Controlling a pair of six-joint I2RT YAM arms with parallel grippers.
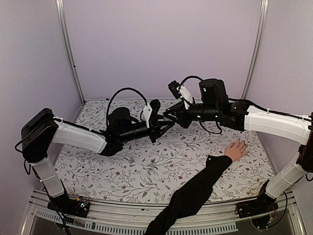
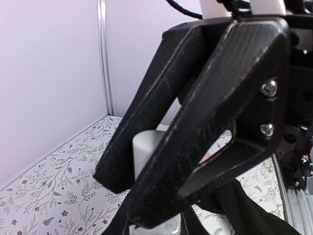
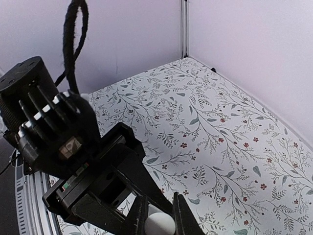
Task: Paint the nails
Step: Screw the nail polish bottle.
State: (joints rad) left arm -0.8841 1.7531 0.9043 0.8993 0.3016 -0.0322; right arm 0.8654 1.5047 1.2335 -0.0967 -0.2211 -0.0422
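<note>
Meeting above the floral-patterned table point(image 1: 146, 166), both arms reach inward. Left gripper point(image 2: 146, 196) jaws clamp a small pale translucent bottle point(image 2: 146, 147); right gripper point(image 3: 159, 215) jaws pinch its white cap point(image 3: 160, 224). Light-skinned hand point(image 1: 236, 149), black-sleeved, lies flat at right; nails too small to discern.

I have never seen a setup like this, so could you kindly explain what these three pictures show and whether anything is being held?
The wide picture looks down from above and behind two robot arms bolted at the table's near edge. The other two come from cameras on each wrist, looking along the black fingers. The floral tablecloth covers the table. A person's hand in a black sleeve rests on it, fingers spread, to have its nails painted. The left gripper is shut on a small pale bottle. The right gripper meets it mid-table, shut on the bottle's white cap.
</note>
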